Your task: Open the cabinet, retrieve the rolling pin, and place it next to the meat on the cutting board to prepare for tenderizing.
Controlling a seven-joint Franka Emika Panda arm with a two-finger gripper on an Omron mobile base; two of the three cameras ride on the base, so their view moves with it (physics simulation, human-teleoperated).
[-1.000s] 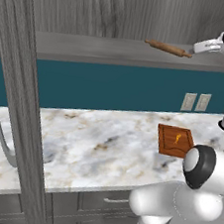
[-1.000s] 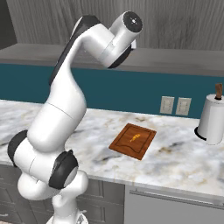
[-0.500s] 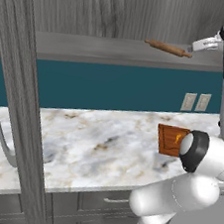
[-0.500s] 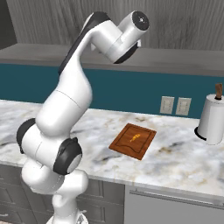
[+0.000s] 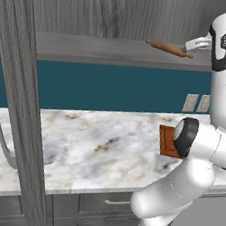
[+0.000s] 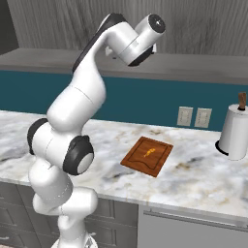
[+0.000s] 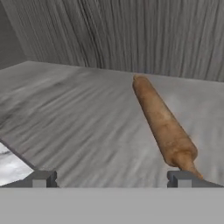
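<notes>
Lying on cabinet shelf, rolling pin, spread fingers near its handle

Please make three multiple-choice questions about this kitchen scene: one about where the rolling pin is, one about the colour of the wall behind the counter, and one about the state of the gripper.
1. Where does the rolling pin lie?
A. On the cabinet shelf
B. On the cutting board
C. In a drawer

2. What colour is the wall strip between shelf and counter?
A. White
B. Teal blue
C. Red

3. What is the state of the gripper?
A. Shut on the rolling pin
B. Shut on nothing
C. Open, holding nothing

Answers:
1. A, the left base view and the hand view show the pin resting on the grey shelf, high above the counter.
2. B, both base views show a teal band there.
3. C, in the hand view the fingertips stand wide apart, with the pin's near handle just ahead of the right one, not gripped.
</notes>
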